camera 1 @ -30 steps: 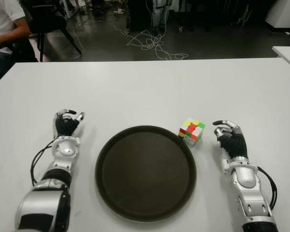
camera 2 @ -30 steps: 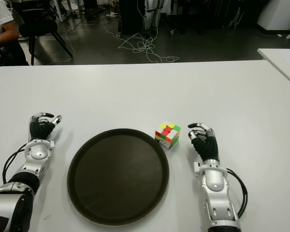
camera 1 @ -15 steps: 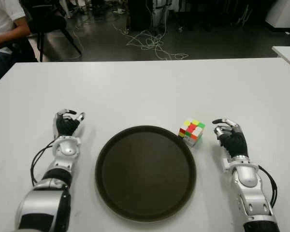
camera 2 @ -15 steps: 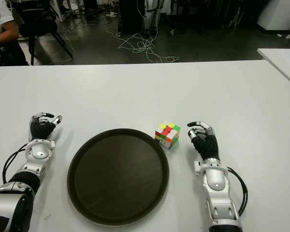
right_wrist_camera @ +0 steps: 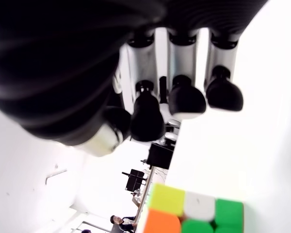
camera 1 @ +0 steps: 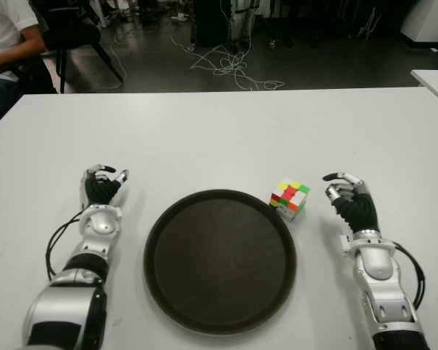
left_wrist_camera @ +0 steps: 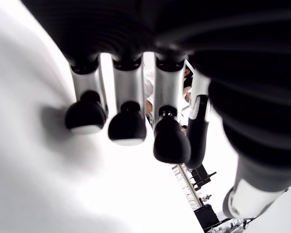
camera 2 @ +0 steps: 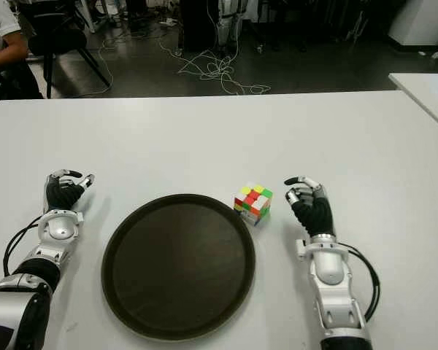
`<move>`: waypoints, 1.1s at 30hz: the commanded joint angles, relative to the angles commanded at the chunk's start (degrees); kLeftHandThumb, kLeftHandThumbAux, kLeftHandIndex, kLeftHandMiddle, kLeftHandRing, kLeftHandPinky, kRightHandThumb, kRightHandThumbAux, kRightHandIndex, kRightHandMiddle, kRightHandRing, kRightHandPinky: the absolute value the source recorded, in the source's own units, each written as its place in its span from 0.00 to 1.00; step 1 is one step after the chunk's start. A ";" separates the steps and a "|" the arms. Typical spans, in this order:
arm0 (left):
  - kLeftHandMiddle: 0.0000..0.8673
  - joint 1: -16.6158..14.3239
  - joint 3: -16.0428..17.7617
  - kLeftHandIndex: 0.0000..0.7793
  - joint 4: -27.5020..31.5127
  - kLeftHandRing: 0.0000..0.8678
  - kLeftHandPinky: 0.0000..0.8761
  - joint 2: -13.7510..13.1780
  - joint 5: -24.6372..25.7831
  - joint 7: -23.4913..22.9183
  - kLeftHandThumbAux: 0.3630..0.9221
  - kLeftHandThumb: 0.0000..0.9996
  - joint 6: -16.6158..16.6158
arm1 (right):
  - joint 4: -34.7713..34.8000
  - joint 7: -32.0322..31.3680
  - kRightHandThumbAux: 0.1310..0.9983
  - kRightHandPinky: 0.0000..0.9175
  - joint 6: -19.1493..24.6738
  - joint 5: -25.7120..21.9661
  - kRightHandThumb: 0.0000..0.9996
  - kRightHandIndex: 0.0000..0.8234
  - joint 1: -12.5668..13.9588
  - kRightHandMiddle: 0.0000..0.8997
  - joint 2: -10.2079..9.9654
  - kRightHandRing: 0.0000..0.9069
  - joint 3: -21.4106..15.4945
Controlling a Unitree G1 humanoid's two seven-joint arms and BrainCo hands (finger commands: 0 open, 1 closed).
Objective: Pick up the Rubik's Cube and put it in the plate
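Observation:
The Rubik's Cube point(camera 1: 290, 198) stands on the white table point(camera 1: 219, 138), touching or almost touching the right rim of the round dark plate point(camera 1: 219, 262), which holds nothing. My right hand point(camera 1: 341, 186) hovers just right of the cube, a short gap away, its fingers loosely curled and holding nothing. The right wrist view shows those fingertips point(right_wrist_camera: 184, 99) apart from the cube point(right_wrist_camera: 189, 213). My left hand point(camera 1: 102, 186) shows left of the plate, idle, with relaxed fingers point(left_wrist_camera: 127, 128) around nothing.
A person sits on a chair point(camera 1: 73, 33) beyond the table's far left corner. Cables point(camera 1: 230, 65) lie on the dark floor behind the table. Another white table's corner point(camera 1: 434, 80) shows at the far right.
My right hand has shifted slightly to the right and forward beside the cube. The cube, the plate and the left hand have not moved.

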State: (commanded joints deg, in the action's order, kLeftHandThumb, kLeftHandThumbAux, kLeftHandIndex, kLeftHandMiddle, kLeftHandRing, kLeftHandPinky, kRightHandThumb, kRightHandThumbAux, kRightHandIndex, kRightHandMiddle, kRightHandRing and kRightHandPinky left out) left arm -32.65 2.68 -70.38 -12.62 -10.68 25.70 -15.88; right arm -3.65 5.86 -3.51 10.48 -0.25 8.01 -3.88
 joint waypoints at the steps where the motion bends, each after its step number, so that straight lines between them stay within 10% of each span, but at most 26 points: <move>1: 0.95 -0.02 -0.04 0.57 -0.01 0.96 0.93 -0.01 -0.03 0.00 0.61 0.71 0.05 | 0.86 0.00 0.69 0.83 0.50 0.81 0.69 0.53 0.13 0.85 0.40 0.85 0.21; 13: 0.95 -0.14 -0.22 0.57 -0.73 0.95 0.93 -0.18 -0.21 0.07 0.61 0.71 0.07 | 12.78 -1.89 0.70 0.34 7.43 13.68 0.67 0.49 1.95 0.35 5.57 0.35 4.17; 14: 0.95 -0.16 -0.27 0.57 -0.76 0.96 0.93 -0.15 -0.25 0.17 0.61 0.71 0.08 | 13.89 -3.03 0.68 0.21 8.72 15.03 0.37 0.27 1.77 0.23 6.47 0.23 4.75; 17: 0.96 -0.15 -0.38 0.57 -0.75 0.96 0.94 -0.09 -0.34 0.45 0.61 0.71 -0.08 | 16.28 -5.50 0.64 0.10 11.94 17.56 0.14 0.09 1.42 0.11 7.80 0.11 5.93; 33: 0.95 -0.14 -0.47 0.57 -0.98 0.95 0.93 0.12 -0.53 0.55 0.61 0.71 -0.69 | 20.97 -15.41 0.59 0.06 23.09 30.07 0.09 0.00 -1.86 0.00 12.13 0.01 12.80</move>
State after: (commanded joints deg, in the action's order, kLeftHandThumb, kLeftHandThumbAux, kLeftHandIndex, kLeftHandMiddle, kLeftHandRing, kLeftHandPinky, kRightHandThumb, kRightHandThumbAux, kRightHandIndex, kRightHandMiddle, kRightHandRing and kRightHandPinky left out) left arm -32.79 2.21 -71.36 -12.49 -11.21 26.25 -16.57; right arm 17.32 -9.55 19.58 40.54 -2.11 20.15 8.92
